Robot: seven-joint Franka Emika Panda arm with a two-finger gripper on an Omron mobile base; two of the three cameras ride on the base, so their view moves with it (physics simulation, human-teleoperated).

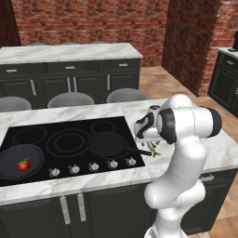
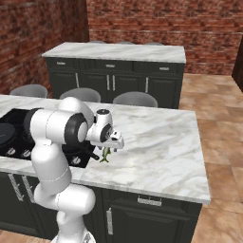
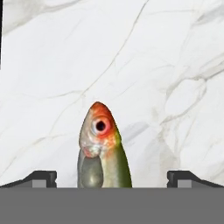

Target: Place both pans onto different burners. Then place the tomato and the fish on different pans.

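Note:
A greenish-silver fish (image 3: 103,153) with an orange-red head lies on the white marble counter, just right of the cooktop (image 1: 69,123). My gripper (image 3: 111,177) is down over it and open. The fingertips (image 3: 43,177) stand wide on either side and do not touch it. From the base, the fish (image 2: 105,154) shows under the gripper (image 2: 110,147). One black pan (image 1: 18,160) sits on the front left burner with the red tomato (image 1: 23,164) in it. The second pan (image 1: 108,144) rests on a right-hand burner, and its handle (image 1: 139,151) points toward the fish (image 1: 154,149).
Three more burner rings (image 1: 69,141) lie bare between and behind the pans. A row of silver knobs (image 1: 93,166) lines the cooktop's front edge. Grey stools (image 1: 69,99) stand behind the island. Broad marble counter (image 2: 161,137) stretches to the right.

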